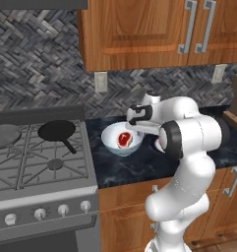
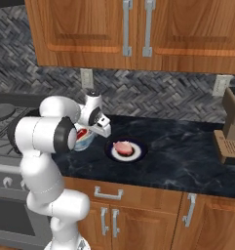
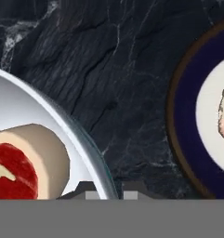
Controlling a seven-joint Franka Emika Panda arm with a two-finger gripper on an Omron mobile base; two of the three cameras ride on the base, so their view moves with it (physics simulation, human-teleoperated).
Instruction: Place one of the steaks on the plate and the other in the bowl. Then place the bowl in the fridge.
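A white bowl (image 1: 121, 142) stands on the dark counter beside the stove, with one red steak (image 1: 124, 139) lying inside it. My gripper (image 3: 108, 194) is shut on the bowl's right rim (image 3: 85, 139), one fingertip inside the wall and one outside. The steak in the bowl (image 3: 16, 167) lies just left of the fingers. To the right of the bowl sits the plate (image 2: 138, 152), pale in the middle with a dark blue rim (image 3: 183, 107), and the other steak (image 2: 122, 147) rests on it. The fridge is out of view.
A gas stove (image 1: 41, 162) adjoins the counter on the left, with a black pan (image 1: 57, 130) and a grey pan (image 1: 3, 135) on it. A brown appliance (image 2: 230, 129) stands at the counter's far right. Wooden wall cabinets (image 2: 138, 29) hang overhead.
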